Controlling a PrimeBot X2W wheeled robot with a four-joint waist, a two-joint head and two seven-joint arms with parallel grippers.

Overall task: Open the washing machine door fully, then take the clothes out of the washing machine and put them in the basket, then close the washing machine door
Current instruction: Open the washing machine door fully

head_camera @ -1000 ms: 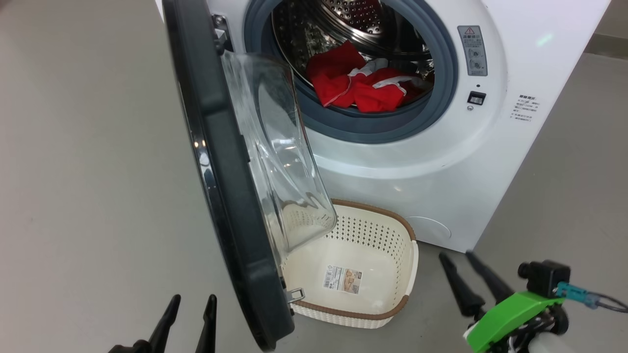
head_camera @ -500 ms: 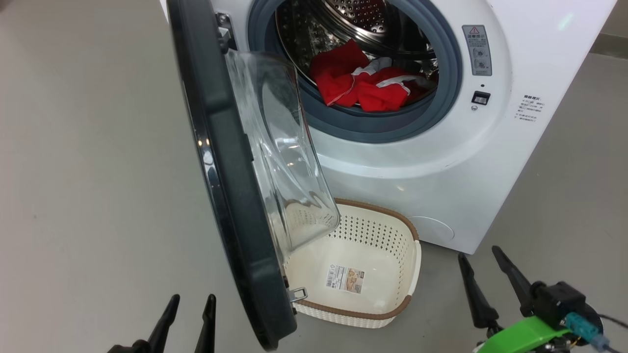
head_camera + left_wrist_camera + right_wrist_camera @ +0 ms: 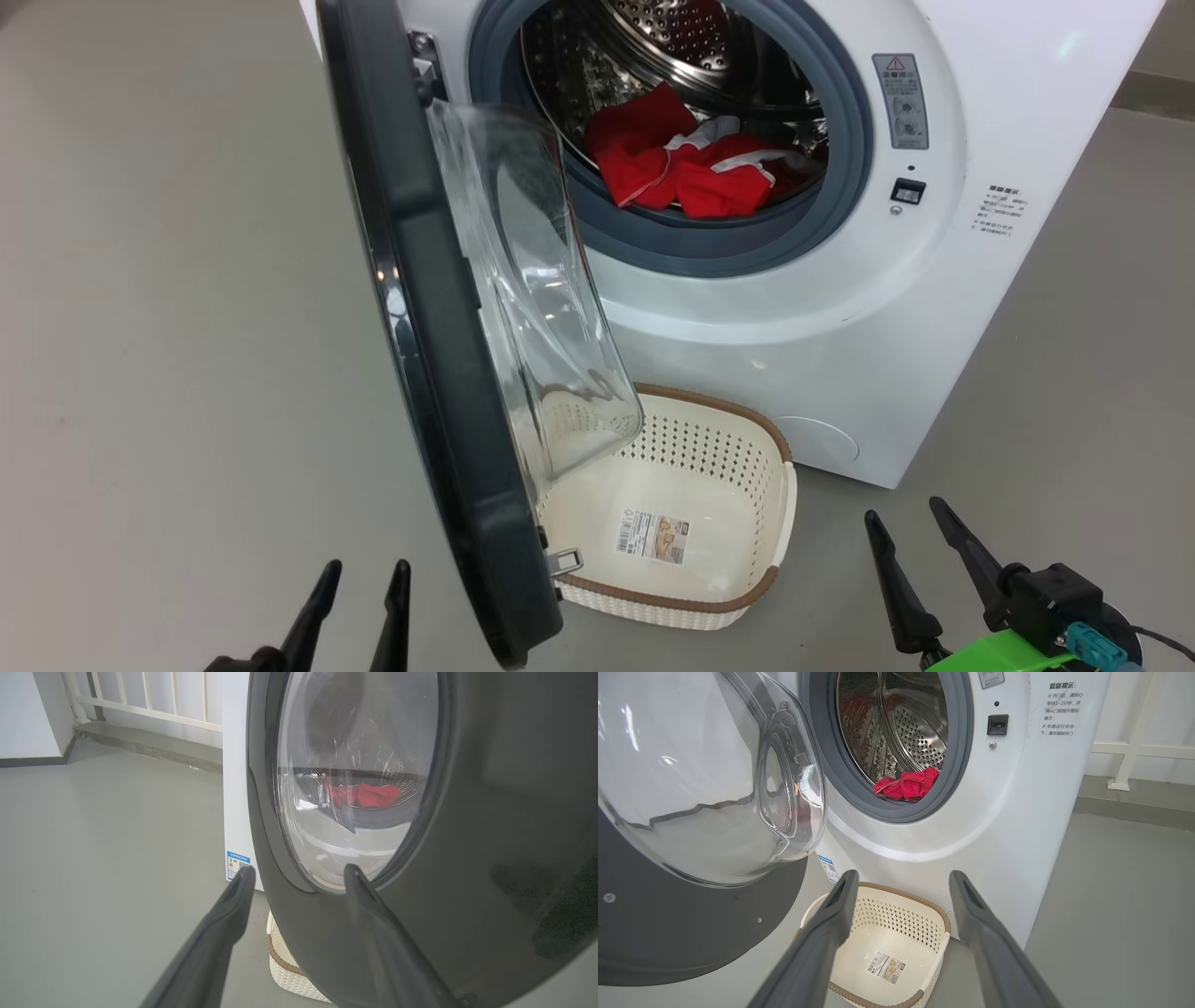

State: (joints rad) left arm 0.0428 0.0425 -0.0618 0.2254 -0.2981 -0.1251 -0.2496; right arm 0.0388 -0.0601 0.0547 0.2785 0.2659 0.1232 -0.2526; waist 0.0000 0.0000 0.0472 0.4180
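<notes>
Nearest the head camera, the left gripper (image 3: 368, 566) hangs at the lower left, its two dark fingers spread with nothing between them, just beside the outer edge of the washing machine door (image 3: 420, 280). At the lower right, the right gripper (image 3: 903, 509) is likewise spread wide and empty above the grey floor (image 3: 168, 373), beside the basket (image 3: 695, 604).

The door stands swung out on its left-hand hinge. From the head it is seen nearly edge-on, with a wide glossy black rim and a clear glass bowl bulging toward the washing machine (image 3: 794, 308). The left wrist view looks at the door's dark outer face, with a patch of red showing dimly through the window. The right wrist view looks at the inner side, where the glass bowl looms large at the upper left.

The basket, cream-white and perforated with a brown woven-look rim, sits on the floor just in front of the machine's foot, partly beneath the glass bowl. Its bottom is bare around a paper label (image 3: 887, 967).

Beyond it, the clothes (image 3: 691, 173), bright red with white trim, lie heaped at the front of the perforated steel drum (image 3: 672, 37), just behind the grey rubber seal (image 3: 709, 247). The right wrist view adds printed lines of text (image 3: 1059, 711) on the white front panel. Farthest off, a white railing (image 3: 154, 700) runs along the wall in the left wrist view.
</notes>
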